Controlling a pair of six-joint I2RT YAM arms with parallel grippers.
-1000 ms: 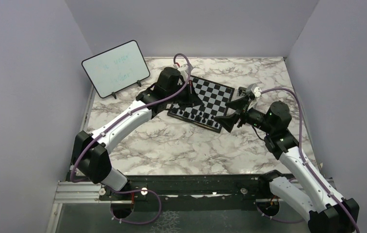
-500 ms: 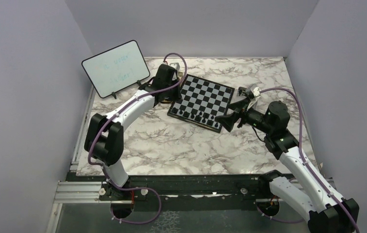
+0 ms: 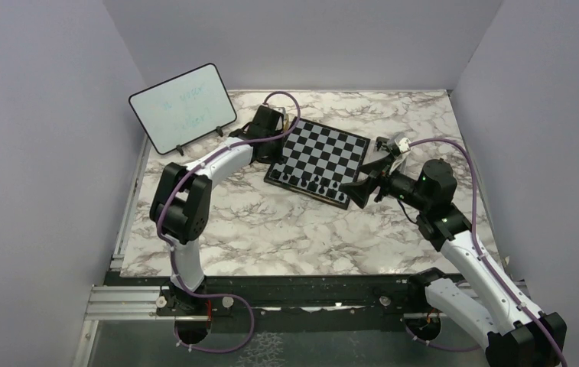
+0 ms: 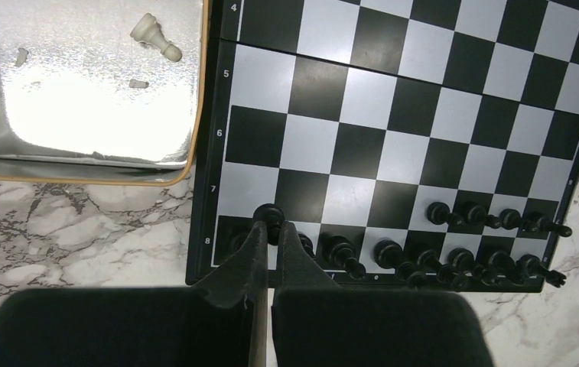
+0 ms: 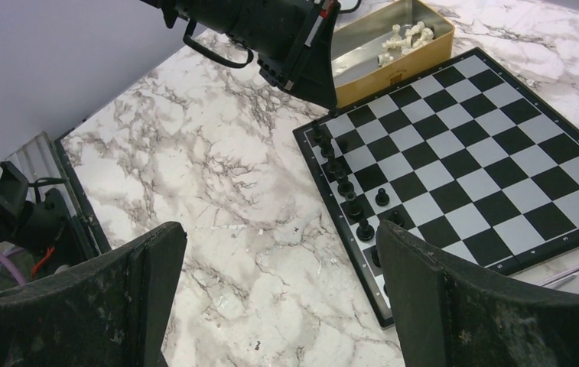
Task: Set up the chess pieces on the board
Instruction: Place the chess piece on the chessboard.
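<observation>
Your left claw (image 4: pixel 271 229) is clenched, fingertips pressed together over the left near corner of the board (image 3: pixel 324 153). A black pawn (image 4: pixel 269 213) stands upright right at the tips; the wrist view does not show whether they touch it. The board lies flat on the marble table (image 3: pixel 271 229), turned askew so its near edge slopes down toward your right arm. The black chessmen (image 4: pixel 385 254) stand along that near edge in two lines that follow its length. A fuller back rank sits against the border, and four pawns (image 4: pixel 473 215) stand one rank in, at the right end. The cream chessmen (image 5: pixel 406 34) lie heaped in the gold tin (image 5: pixel 397 70), just beside the board's far left edge. One cream pawn (image 4: pixel 154 35) rests on its side on the tin's floor, its long axis slanting and its head toward the board. Your right claw (image 5: pixel 278 229) hangs released, jaws spread wide and holding nothing, above the table near the board's near right corner. A whiteboard (image 3: pixel 183 107) stands propped at far left.
</observation>
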